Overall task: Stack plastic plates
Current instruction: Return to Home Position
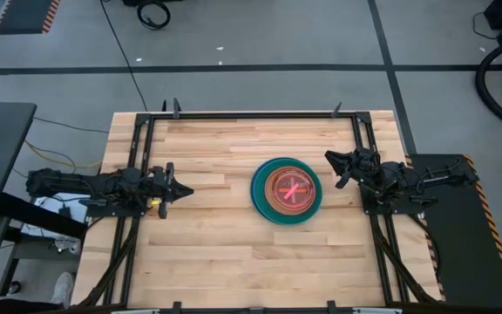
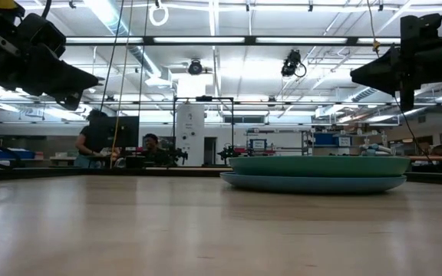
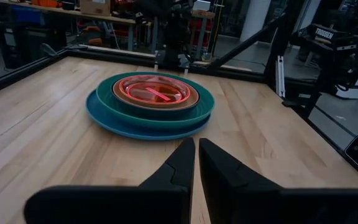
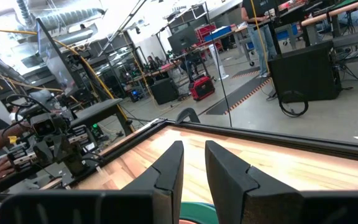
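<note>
Left gripper (image 3: 196, 148) closed, empty; right gripper (image 4: 193, 152) slightly parted, empty, near the plastic plates (image 1: 286, 191).

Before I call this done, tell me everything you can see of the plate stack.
The stack sits right of the table's middle, level and nested. A large blue plate lies at the bottom, a teal plate in it, then a brownish-orange plate, with a translucent pink-red plate on top; any plates between cannot be made out. Only the table touches it: the left gripper and right gripper hang clear on either side.
</note>
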